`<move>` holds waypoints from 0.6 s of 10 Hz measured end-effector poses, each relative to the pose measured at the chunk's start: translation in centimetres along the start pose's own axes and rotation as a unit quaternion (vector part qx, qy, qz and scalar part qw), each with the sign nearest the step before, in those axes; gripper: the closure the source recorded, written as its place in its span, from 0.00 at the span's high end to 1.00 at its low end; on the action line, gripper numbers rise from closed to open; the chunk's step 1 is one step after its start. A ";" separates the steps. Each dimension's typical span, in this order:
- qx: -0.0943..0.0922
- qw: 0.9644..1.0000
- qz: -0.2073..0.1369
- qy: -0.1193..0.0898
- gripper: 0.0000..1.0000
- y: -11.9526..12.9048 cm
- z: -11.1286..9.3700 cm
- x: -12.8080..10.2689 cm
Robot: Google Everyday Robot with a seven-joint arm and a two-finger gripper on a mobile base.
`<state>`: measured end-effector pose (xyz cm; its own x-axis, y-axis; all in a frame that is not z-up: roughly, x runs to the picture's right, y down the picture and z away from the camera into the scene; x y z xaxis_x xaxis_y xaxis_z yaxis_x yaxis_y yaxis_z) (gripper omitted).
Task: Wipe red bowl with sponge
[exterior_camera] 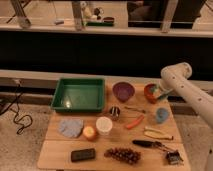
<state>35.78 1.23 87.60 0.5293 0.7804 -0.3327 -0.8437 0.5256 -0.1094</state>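
The red bowl (149, 93) stands at the back right of the wooden table (55, 150), just right of the purple bowl (123, 91). My gripper (158, 92) reaches down from the white arm (178, 76) on the right. It sits at the bowl's right rim and is above the bowl. A small teal patch at its tip is the sponge (155, 90), held over the bowl's right rim. The gripper hides most of the sponge and the bowl's right side.
A green tray (62, 95) stands at the back left. On the table are a blue-grey cloth (71, 127), a white cup (104, 125), an orange fruit (90, 132), a small can (115, 111), a blue cup (162, 115), a banana (157, 133), grapes (122, 155) and a black device (83, 155).
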 end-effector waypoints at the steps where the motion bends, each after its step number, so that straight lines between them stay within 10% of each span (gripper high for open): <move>1: 0.003 1.000 0.011 0.002 0.00 -0.7 0.1 -0.2; 6: 0.016 0.998 0.067 0.010 0.00 -3.7 1.5 -2.9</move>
<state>37.49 -2.46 90.38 0.4093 0.8377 -0.3616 -0.9036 0.4272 -0.0333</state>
